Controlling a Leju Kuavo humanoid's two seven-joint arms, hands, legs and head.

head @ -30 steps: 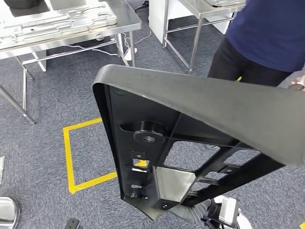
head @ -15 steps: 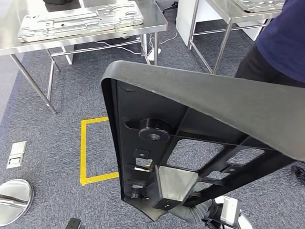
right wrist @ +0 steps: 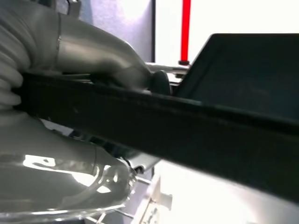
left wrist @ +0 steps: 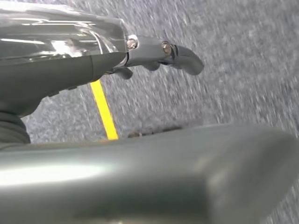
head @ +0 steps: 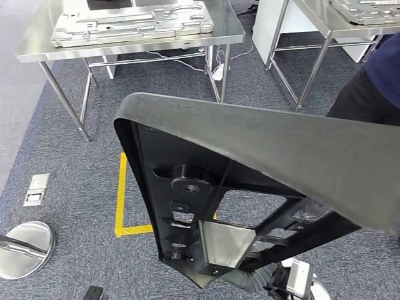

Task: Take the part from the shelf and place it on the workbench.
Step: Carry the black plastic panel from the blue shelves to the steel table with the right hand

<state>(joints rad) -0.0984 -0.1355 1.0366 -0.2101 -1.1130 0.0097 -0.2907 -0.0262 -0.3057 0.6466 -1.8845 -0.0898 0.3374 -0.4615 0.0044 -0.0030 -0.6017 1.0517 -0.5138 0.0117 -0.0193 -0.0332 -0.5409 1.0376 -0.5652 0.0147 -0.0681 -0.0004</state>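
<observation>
step: big black moulded plastic frame part (head: 264, 181) being carried, held up in front, well short of the steel worktop (head: 141, 44) | right hand (right wrist: 81, 88) clamped on its edge, left hand (left wrist: 155, 53) grasping nothing | best kept level, approach kept slow

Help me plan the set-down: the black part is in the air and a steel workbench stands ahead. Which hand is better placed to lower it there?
The right hand, probably. It already grips the black part, a bar of it running between thumb and fingers. The left hand hangs over the carpet holding nothing. The workbench lies ahead.
</observation>
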